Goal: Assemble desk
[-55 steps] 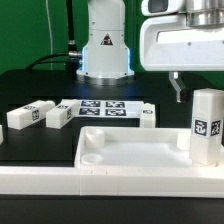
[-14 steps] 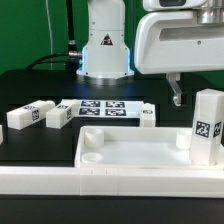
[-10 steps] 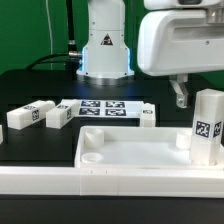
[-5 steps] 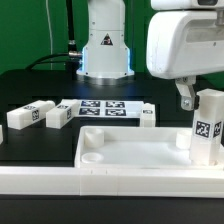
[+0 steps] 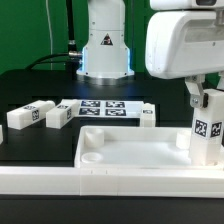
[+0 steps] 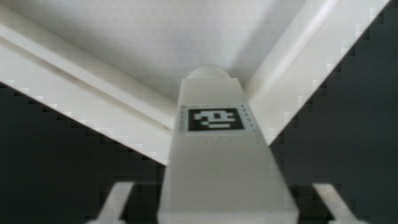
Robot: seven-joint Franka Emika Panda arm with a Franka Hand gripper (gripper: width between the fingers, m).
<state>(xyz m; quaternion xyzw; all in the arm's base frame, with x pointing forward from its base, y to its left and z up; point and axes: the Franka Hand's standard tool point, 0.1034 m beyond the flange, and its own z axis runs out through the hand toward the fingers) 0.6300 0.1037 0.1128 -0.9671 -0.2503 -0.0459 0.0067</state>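
We see one tagged upright leg (image 5: 207, 128) standing at the corner of the tabletop (image 5: 125, 150) on the exterior view's right. Its foot sits behind the raised rim, so we cannot tell whether it rests in a corner socket.

In the exterior view the arm's bulky white wrist housing (image 5: 185, 40) covers most of the hand. Only one grey finger shows, just beside the top of the leg, and the other is hidden. In the wrist view the fingers (image 6: 125, 205) appear as pale, blurred strips on either side of the leg (image 6: 217, 150), cut off by the picture's edge. They flank the leg closely and press on it.

Behind the leg we make out the converging rim lines of a tabletop corner (image 6: 107, 70).

On the black worktop (image 5: 30, 85), toward the exterior view's left, lie an outer leg (image 5: 17, 118), a middle leg (image 5: 38, 111) and an inner leg (image 5: 62, 114); their tags are too small to read. The marker board (image 5: 105, 107) lies beside them, with a small white block (image 5: 148, 115) at its far end, partly hidden by the tabletop rim. A long white rail (image 5: 60, 183) crosses the foreground.
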